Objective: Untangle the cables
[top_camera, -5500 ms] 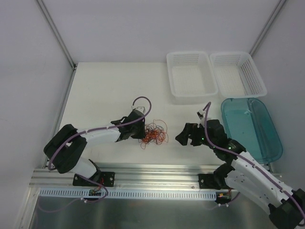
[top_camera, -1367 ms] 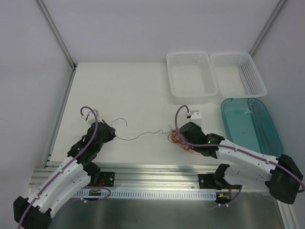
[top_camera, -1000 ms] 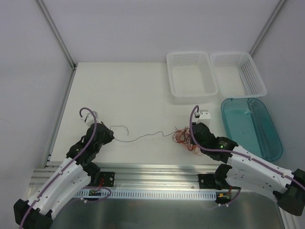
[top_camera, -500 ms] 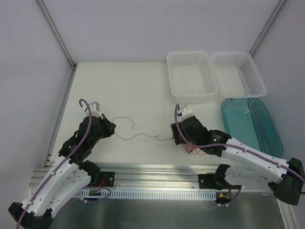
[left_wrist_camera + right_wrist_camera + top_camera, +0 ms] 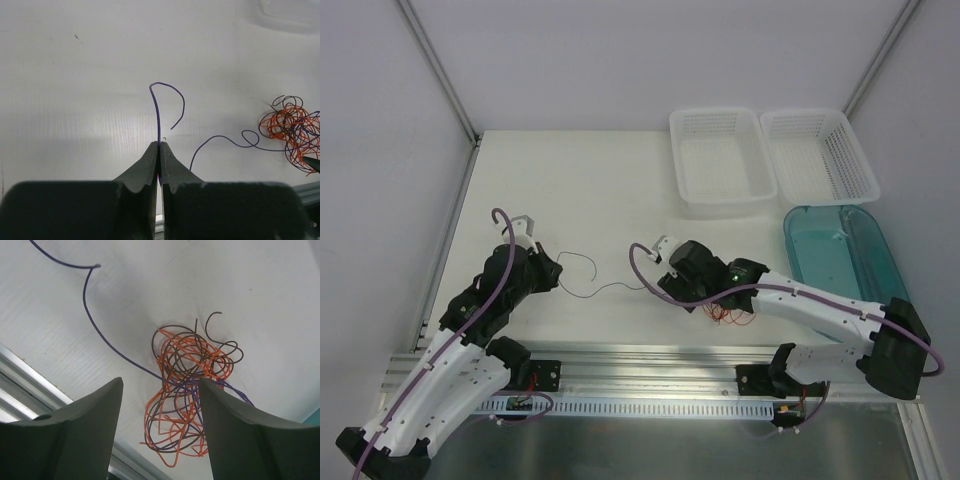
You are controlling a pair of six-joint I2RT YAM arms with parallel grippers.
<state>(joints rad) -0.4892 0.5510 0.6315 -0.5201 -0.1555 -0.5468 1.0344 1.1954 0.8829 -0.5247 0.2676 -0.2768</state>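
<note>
Orange and dark-brown cables [image 5: 728, 313], seen from above, bunched in a loose knot near the front edge of the white counter [image 5: 570, 180] and partly hidden under the right arm. Stretched leftward from the knot: one thin purple strand [image 5: 610, 290], slack and wavy on the counter, its end pinched in the left gripper [image 5: 555, 272]. Right gripper [image 5: 672, 287] poised low just left of the knot, beside the strand; impossible to tell from this height whether spread or closed. Well apart at the back right: two white mesh baskets [image 5: 720, 165] side by side, with a teal tray [image 5: 845, 270] on the near side of the right-hand one.

From the left wrist: left gripper [image 5: 159, 145] clenched tight on the purple strand [image 5: 158, 110], jaws pressed together with no gap. Rose straight from the fingertips, hooked over to the right and ended free. Another purple stretch curled from beside the gripper across to the cables [image 5: 287, 125] at the right edge.

From the right wrist: right gripper [image 5: 161, 382] held wide apart, grasping nothing, above the counter. Framed between its fingers: the cables [image 5: 187, 370], orange loops wound through brown ones, some purple threaded in. Trailed off from the knot to the upper left, kinked once near the top: the purple strand [image 5: 90, 310]. Glimpsed at lower left: a metal rail [image 5: 20, 380].
</note>
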